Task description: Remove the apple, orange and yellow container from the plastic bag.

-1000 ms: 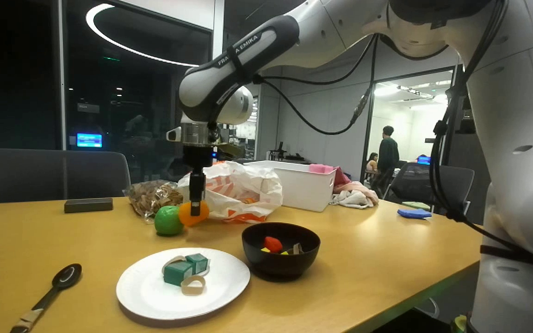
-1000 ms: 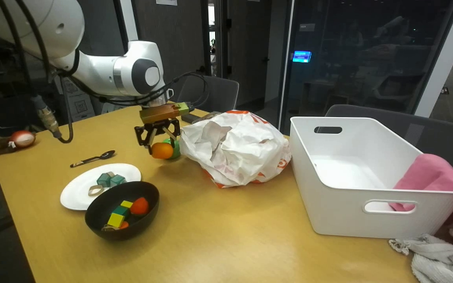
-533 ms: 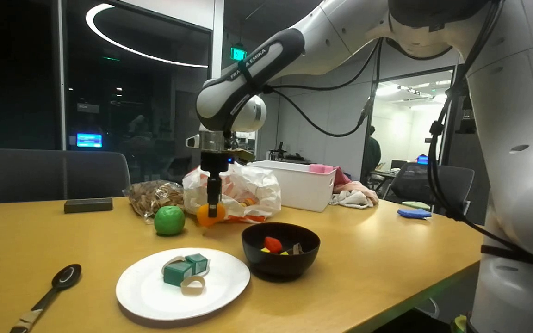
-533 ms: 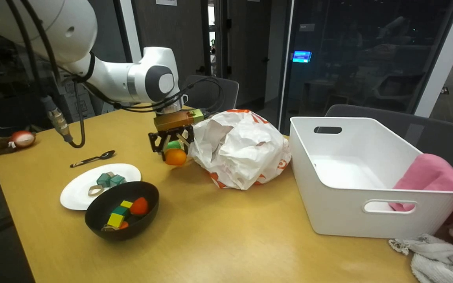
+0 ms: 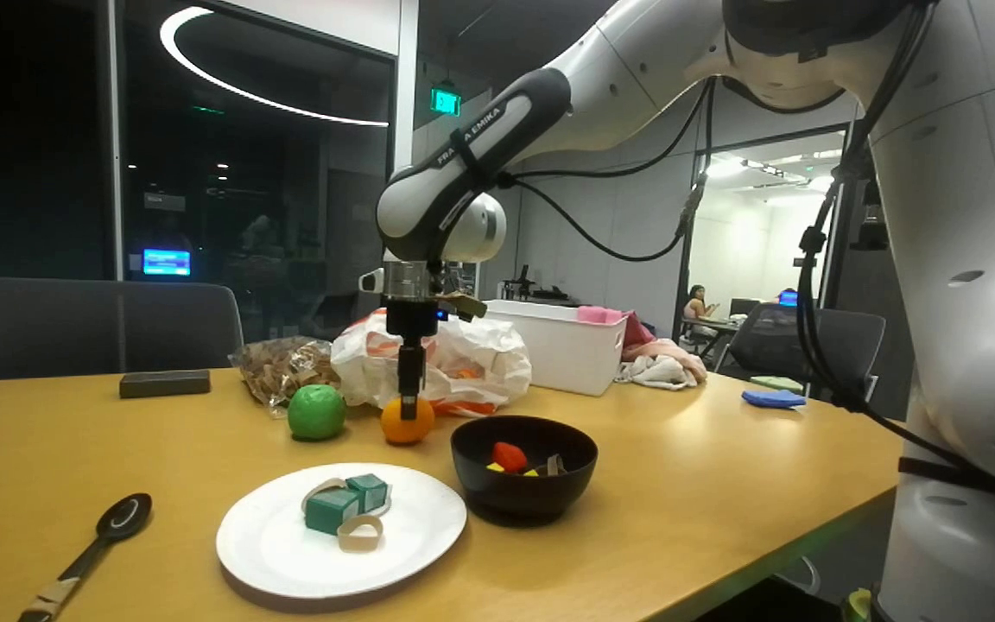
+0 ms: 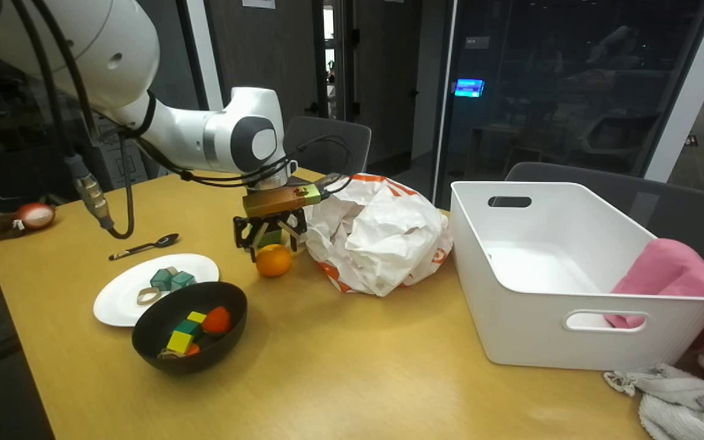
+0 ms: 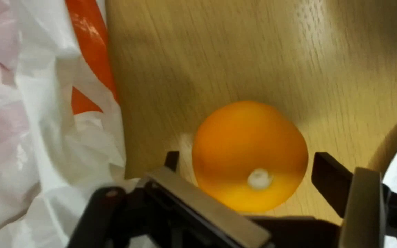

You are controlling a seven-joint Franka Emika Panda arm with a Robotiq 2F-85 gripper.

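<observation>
The orange point(image 5: 390, 423) rests on the table in front of the white plastic bag point(image 6: 388, 238). My gripper point(image 6: 274, 250) is open around it. In the wrist view, the orange point(image 7: 246, 148) sits between the two fingers with a gap on each side. The green apple point(image 5: 316, 413) stands on the table beside the orange; in an exterior view it shows partly behind the gripper. The bag's edge point(image 7: 57, 113) lies close to one finger in the wrist view. An orange-yellow patch shows at the bag's opening, but I cannot tell what it is. The yellow container is not clearly in view.
A black bowl point(image 5: 497, 497) with blocks and a white plate point(image 5: 264, 544) stand near the orange. A bag of brown pieces point(image 5: 286, 367) lies behind the apple. A white bin point(image 6: 547, 330) stands beside the plastic bag. A black spoon point(image 6: 165, 241) lies beyond the plate.
The gripper has carried the orange away from the apple, to the right in both exterior views, and lowered it onto the table. The jaws have opened and let it go.
</observation>
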